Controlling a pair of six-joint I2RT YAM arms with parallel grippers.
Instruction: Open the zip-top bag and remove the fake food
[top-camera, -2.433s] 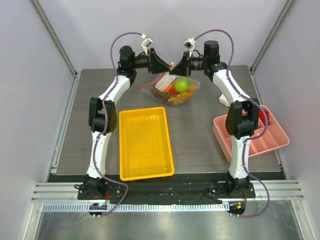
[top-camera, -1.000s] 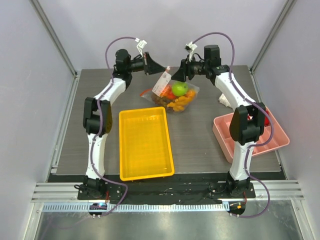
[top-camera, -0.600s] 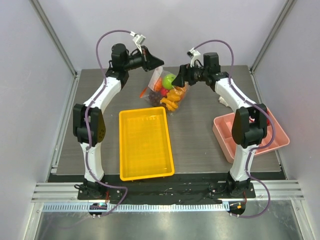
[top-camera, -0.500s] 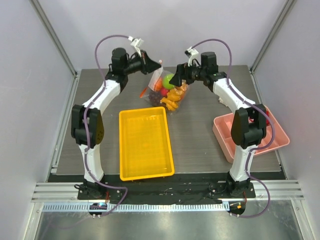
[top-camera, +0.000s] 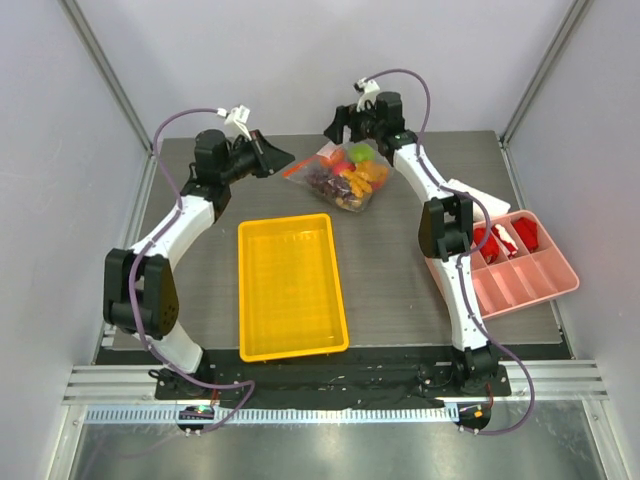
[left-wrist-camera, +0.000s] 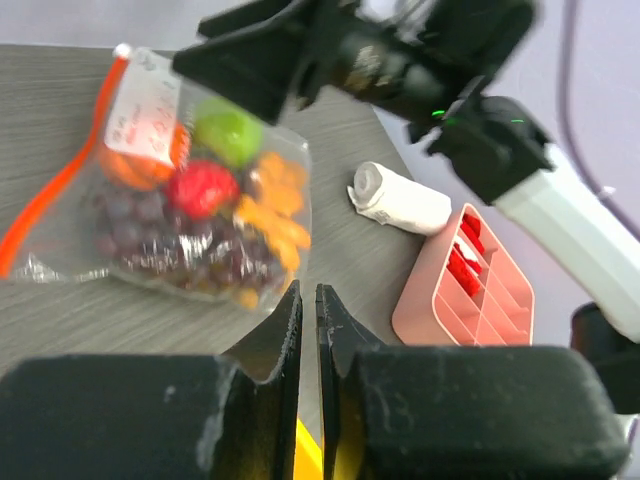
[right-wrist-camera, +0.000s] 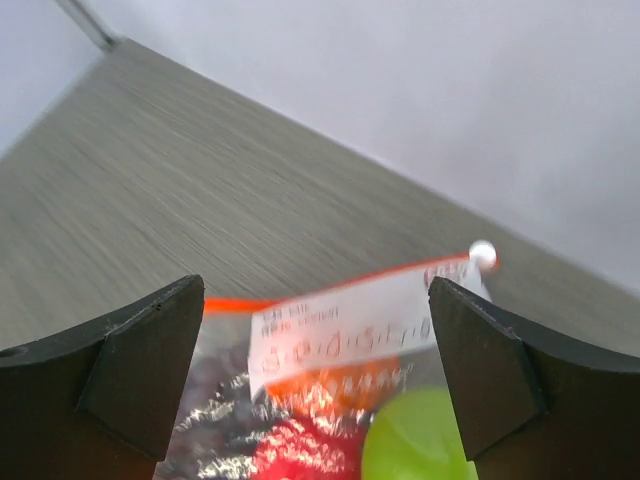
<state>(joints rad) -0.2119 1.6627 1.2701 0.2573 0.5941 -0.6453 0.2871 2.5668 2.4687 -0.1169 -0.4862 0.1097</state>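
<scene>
White arm links (top-camera: 176, 222), black joints (top-camera: 133, 292), black wedge jaws, purple cables (top-camera: 176, 119), and seemingly a tiny green light (left-wrist-camera: 441, 112).

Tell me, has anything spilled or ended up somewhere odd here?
Nothing has spilled. The bag lies slumped on the table, the food all inside it. Neither arm holds it: the left gripper is shut on nothing beside it, the right gripper open over it.
</scene>
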